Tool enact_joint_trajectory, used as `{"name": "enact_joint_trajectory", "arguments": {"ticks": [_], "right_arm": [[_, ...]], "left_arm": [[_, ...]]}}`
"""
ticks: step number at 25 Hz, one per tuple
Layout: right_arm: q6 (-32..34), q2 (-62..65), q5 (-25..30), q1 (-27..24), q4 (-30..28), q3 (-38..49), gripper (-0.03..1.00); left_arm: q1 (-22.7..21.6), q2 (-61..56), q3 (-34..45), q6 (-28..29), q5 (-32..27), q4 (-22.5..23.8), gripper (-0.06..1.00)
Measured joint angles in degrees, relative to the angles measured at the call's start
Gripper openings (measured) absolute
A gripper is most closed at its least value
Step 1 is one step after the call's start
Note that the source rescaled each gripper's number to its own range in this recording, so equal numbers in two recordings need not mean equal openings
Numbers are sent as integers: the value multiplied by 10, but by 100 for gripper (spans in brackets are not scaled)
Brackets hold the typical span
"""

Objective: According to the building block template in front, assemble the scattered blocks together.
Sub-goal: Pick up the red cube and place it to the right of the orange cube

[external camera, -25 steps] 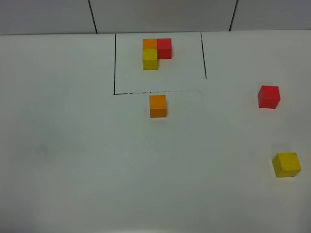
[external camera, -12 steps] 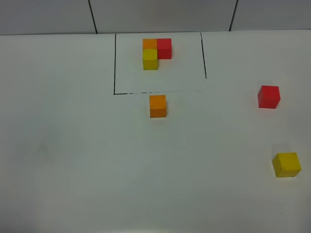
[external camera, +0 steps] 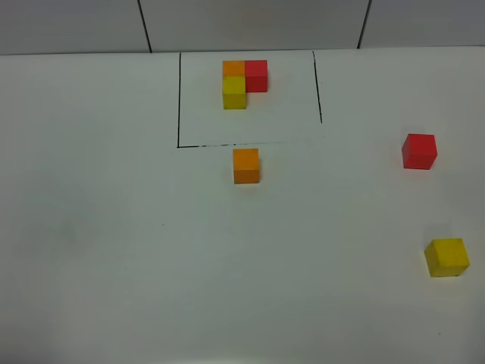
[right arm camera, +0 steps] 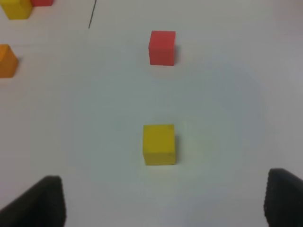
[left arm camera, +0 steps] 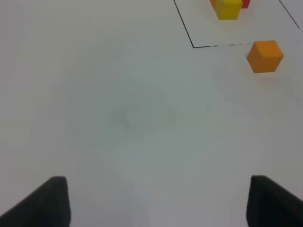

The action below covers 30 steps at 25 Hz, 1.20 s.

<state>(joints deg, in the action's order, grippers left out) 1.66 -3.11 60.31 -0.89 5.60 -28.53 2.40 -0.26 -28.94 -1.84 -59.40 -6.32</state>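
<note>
The template [external camera: 242,82] is an L of orange, red and yellow cubes inside a black outline at the far middle; part of it shows in the left wrist view [left arm camera: 227,8]. The loose orange cube [external camera: 245,165] sits just in front of the outline and also shows in the left wrist view [left arm camera: 264,56]. The loose red cube [external camera: 419,151] and yellow cube [external camera: 446,257] lie at the right; both show in the right wrist view, red [right arm camera: 162,47] and yellow [right arm camera: 159,144]. My left gripper [left arm camera: 158,203] and right gripper [right arm camera: 163,208] are open, empty and outside the high view.
The white table [external camera: 121,243] carries only the cubes and the drawn outline [external camera: 179,106]. A wall with dark seams [external camera: 144,26] runs along the far edge.
</note>
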Motion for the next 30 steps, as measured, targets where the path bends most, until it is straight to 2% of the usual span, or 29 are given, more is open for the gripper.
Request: {"name": "enact_joint_trajectory", "arguments": {"ticks": [3,6,13,16,23,30], "right_arm": [[35,-45,-7,0,0,-3,80],[41,-157,-26,0,0,-20,80],[-9,-511,-134,0,-1,-129,80],[-24,-665,-160,0,-1,-193,80],[-40,-930,-176,19,-1,-357,80],[-43,-1090,-149,34,-1,-492,80]], "left_arm": [[0,0,0,0,0,0,69],[0,0,0,0,0,0,69],[0,0,0,0,0,0,69],[0,0,0,0,0,0,69],[0,0,0,0,0,0,69],[0,0,0,0,0,0,69]]}}
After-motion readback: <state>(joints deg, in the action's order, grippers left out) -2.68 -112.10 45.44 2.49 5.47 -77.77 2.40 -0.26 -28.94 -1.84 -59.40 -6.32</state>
